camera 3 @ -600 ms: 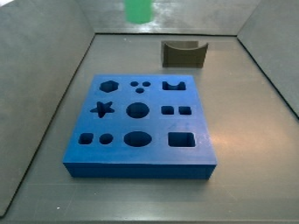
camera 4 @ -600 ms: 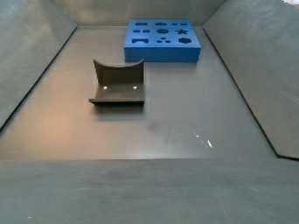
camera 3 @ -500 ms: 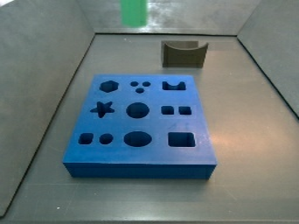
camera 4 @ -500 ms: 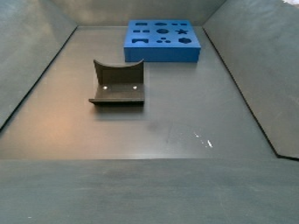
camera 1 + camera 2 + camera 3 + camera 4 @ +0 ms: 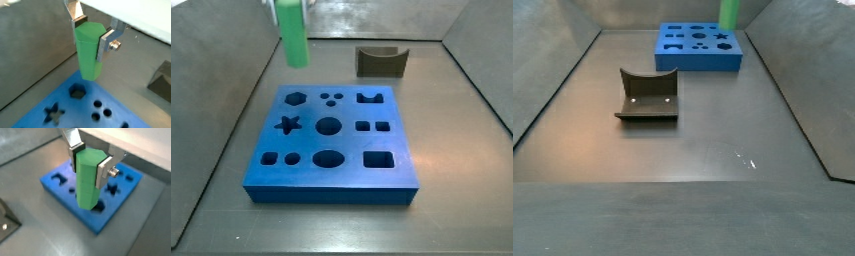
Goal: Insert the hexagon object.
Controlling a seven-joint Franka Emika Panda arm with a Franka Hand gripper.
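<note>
My gripper (image 5: 90, 32) is shut on the hexagon object (image 5: 88, 50), a bright green six-sided peg that hangs upright from the silver fingers (image 5: 105, 42). Both wrist views show the grip (image 5: 90, 160). The peg's lower end hovers above the blue block (image 5: 80, 107), close to its hexagonal hole (image 5: 79, 92) and not in it. In a side view the peg (image 5: 293, 35) hangs over the block's far left corner, above the hexagonal hole (image 5: 294, 98). It also shows in a side view (image 5: 730, 12) above the blue block (image 5: 700, 47). The gripper is mostly cut off in both side views.
The blue block (image 5: 331, 140) has several other shaped holes, among them a star (image 5: 287, 125) and a round one (image 5: 329, 126). A dark olive U-shaped piece (image 5: 381, 61) stands behind the block and also shows in a side view (image 5: 648, 95). Grey walls enclose the floor.
The green peg has come down and moved from behind the block to above its far left corner, near the hexagonal hole. The block and the olive piece have not moved.
</note>
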